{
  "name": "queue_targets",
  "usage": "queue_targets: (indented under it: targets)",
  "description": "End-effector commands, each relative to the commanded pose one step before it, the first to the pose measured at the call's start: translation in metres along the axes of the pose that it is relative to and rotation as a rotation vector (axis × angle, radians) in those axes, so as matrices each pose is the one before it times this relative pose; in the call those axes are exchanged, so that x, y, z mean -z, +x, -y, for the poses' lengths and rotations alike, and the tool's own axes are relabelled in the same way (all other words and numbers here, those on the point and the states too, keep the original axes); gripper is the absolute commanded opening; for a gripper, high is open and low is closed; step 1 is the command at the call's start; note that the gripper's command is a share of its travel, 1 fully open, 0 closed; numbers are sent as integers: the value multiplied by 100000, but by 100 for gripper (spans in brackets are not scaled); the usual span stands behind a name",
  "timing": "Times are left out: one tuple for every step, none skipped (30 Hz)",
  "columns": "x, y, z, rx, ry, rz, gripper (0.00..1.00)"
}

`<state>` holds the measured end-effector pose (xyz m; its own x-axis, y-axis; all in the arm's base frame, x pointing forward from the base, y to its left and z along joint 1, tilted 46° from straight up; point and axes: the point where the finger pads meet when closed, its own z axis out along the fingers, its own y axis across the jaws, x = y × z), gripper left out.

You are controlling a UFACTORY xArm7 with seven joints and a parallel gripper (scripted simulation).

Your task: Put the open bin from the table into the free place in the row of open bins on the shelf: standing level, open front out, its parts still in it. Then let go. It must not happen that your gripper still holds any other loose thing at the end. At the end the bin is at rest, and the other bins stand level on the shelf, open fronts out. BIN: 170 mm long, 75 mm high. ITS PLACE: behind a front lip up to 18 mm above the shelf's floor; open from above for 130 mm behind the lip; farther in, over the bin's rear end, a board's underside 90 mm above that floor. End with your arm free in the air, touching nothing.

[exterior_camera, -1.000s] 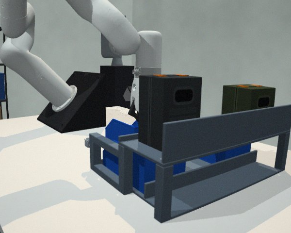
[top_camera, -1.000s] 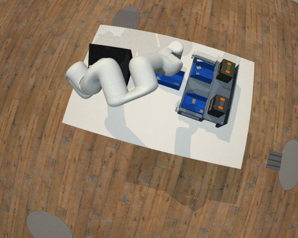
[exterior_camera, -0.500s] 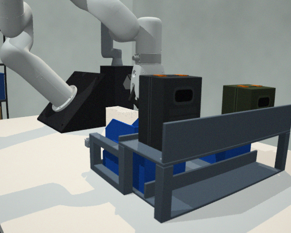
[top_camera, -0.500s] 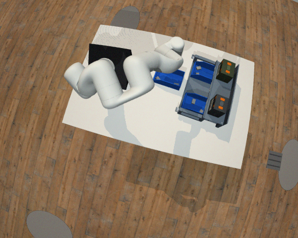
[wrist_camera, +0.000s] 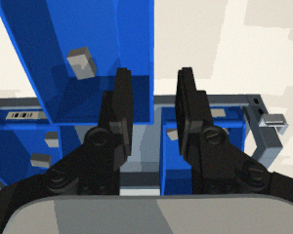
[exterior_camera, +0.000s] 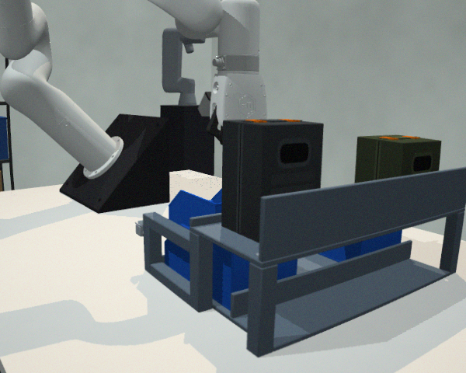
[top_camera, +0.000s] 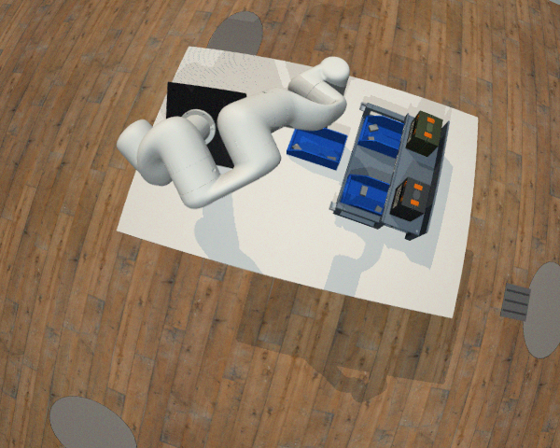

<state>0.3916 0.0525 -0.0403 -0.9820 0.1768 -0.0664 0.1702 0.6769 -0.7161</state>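
Observation:
The blue open bin (top_camera: 317, 144) (wrist_camera: 100, 29) stands on the table in front of the shelf (top_camera: 370, 163), with small grey parts in it. My gripper (wrist_camera: 154, 87) is partly open and empty. Its fingers hang above the bin, on either side of the line of one long wall in the wrist view, with no contact visible. In the exterior view the dark case hides most of the fingers. Two other blue bins stand on the shelf: one at the far end (top_camera: 386, 139) (wrist_camera: 15, 141) and one at the near end (top_camera: 350, 195) (wrist_camera: 178, 161). A free place lies between them.
A dark grey case (top_camera: 408, 200) (exterior_camera: 271, 160) and a green case (top_camera: 425, 133) (exterior_camera: 398, 160) stand on the shelf's upper board, behind the bins. A metal rail with end brackets runs along the shelf front. The arm's black base block (exterior_camera: 124, 160) is at the table's other end.

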Motion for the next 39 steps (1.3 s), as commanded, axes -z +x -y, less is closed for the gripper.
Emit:
queue_targets:
  targets:
    - [305, -1, 27, 2, 141, -44, 28]
    - [0, 0, 0, 0, 0, 0, 28]
    - [0, 0, 0, 0, 0, 0, 28]
    - [0, 0, 0, 0, 0, 0, 28]
    - [0, 0, 0, 0, 0, 0, 28]
    - [-115, 31, 39, -1, 128, -115, 33]
    - [0, 0, 0, 0, 0, 0, 33]
    - [0, 0, 0, 0, 0, 0, 33]
    - [0, 0, 0, 0, 0, 0, 33]
    - [0, 0, 0, 0, 0, 0, 33]
    - [0, 0, 0, 0, 0, 0, 33]
    - [0, 0, 0, 0, 0, 0, 33]
    - [0, 0, 0, 0, 0, 0, 33]
    - [0, 0, 0, 0, 0, 0, 33]
    - [0, 0, 0, 0, 0, 0, 33]
    - [0, 0, 0, 0, 0, 0, 33]
    - [0, 0, 0, 0, 0, 0, 33]
    - [0, 0, 0, 0, 0, 0, 33]
    - [0, 0, 0, 0, 0, 0, 33]
    - [0, 0, 0, 0, 0, 0, 33]
    - [0, 0, 0, 0, 0, 0, 33]
    - [0, 0, 0, 0, 0, 0, 33]
    - [60, -691, 397, -5200, -3, -3, 33]
    - [62, -712, 360, -5200, -7, -1, 33]
    - [62, -729, 323, -5200, -7, -1, 33]
    - [62, -745, 284, -5200, -7, -1, 33]
    - [62, -759, 245, -5200, -7, -1, 33]
    - [0, 0, 0, 0, 0, 0, 33]
    - [0, 0, 0, 0, 0, 0, 33]
    - [0, 0, 0, 0, 0, 0, 33]
    - [0, 0, 0, 0, 0, 0, 33]
    - [0, 0, 0, 0, 0, 0, 33]
    - [0, 0, 0, 0, 0, 0, 33]
    - [0, 0, 0, 0, 0, 0, 33]
    - [0, 0, 0, 0, 0, 0, 33]
    - [0, 0, 0, 0, 0, 0, 33]
    - [0, 0, 0, 0, 0, 0, 33]
    - [0, 0, 0, 0, 0, 0, 33]
    - [0, 0, 0, 0, 0, 0, 33]
